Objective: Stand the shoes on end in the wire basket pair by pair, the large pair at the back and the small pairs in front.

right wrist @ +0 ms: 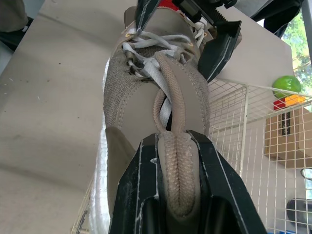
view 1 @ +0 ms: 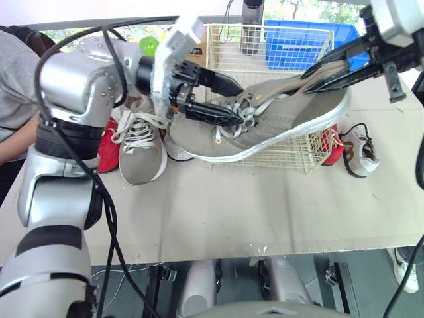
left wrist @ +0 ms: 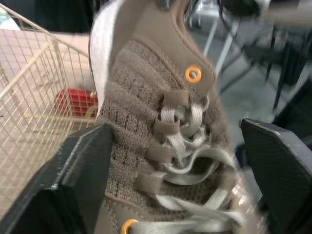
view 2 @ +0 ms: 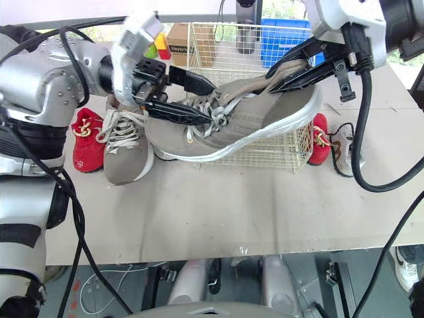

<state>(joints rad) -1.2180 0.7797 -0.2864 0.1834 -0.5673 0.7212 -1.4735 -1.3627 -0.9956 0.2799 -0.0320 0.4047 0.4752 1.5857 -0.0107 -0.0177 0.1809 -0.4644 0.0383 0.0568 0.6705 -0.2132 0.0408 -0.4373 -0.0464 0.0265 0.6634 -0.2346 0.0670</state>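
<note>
**Presently: large shoe held off the desk, across the basket front**

Head views. The large taupe shoe (view 1: 278, 122) is clear of the desk (view 1: 232, 205). It lies across the front wall of the wire basket (view 1: 265, 28), toe toward the robot's left and heel raised toward its right. The right pincer (view 1: 315, 81) is clamped on the heel collar. The left pincer (view 1: 240, 103) is spread open, one finger above and one below the laced front. The second taupe shoe (view 1: 139, 149) lies flat on the desk just left of the basket, with a small red shoe (view 1: 107, 149) beside it. At the basket's right end lie another red shoe (view 1: 334, 146) and a small white shoe (view 1: 361, 152).

Left wrist view. The fingers stand wide apart on either side of the laces. One is against the knit side; the other is apart from the shoe.

Right wrist view. Both fingers press tight on the heel tab. The shoe stretches away from them, alongside the basket's wire wall.
</note>
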